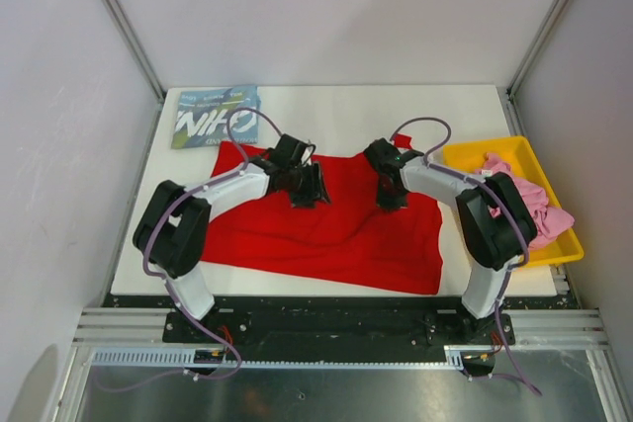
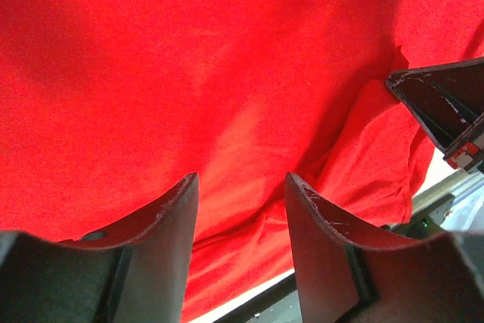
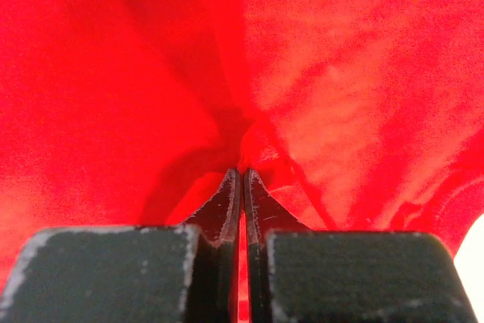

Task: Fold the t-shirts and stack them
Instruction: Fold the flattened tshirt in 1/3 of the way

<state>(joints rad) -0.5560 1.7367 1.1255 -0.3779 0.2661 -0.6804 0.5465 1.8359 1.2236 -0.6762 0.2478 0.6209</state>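
Observation:
The red t-shirt [image 1: 336, 229] lies spread out, plain side up, across the middle of the table. My left gripper [image 1: 311, 191] hovers open over its upper left part, and red cloth [image 2: 189, 58] shows between the spread fingers [image 2: 242, 179]. My right gripper [image 1: 392, 197] is shut on a pinch of the red cloth [image 3: 363, 73], with folds converging at its tips [image 3: 242, 172]. A blue t-shirt [image 1: 216, 118] with white letters lies folded at the back left. The pink t-shirt [image 1: 532, 203] is bunched in the tray.
A yellow plastic tray [image 1: 473, 156] sits at the right edge of the white table [image 1: 336, 111]. Grey walls and metal frame posts enclose the table. The right gripper's black finger [image 2: 446, 111] shows at the right of the left wrist view.

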